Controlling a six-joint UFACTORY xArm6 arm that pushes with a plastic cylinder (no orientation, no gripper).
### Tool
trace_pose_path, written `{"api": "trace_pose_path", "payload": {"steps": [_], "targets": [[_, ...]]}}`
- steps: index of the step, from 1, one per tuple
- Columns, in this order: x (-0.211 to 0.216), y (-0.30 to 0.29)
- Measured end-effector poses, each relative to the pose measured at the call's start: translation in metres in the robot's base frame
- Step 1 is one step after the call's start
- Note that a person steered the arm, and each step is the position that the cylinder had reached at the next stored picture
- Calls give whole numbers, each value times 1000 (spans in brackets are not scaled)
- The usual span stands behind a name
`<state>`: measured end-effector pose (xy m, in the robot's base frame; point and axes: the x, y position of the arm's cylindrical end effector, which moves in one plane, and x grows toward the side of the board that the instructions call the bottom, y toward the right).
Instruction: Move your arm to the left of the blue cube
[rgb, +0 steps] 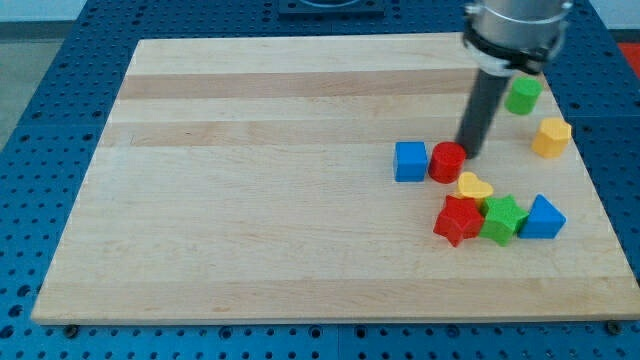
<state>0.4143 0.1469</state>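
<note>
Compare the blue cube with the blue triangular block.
The blue cube has square faces; the blue triangular block tapers to a peak. The cube sits beside the red cylinder, near my tip; the triangular block sits farther toward the view's right, beside the green star. Both are blue.

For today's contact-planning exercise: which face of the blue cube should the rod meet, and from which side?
Its flat face on the view's left: the blue cube has the red cylinder against its right. My tip sits right of both.
</note>
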Motion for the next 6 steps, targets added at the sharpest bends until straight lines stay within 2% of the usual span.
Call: {"api": "trace_pose_path", "payload": {"steps": [1, 2, 3, 4, 5, 6], "targets": [[-38, -30], [-45, -68], [-6, -113], [28, -121], [47, -120], [42, -79]]}}
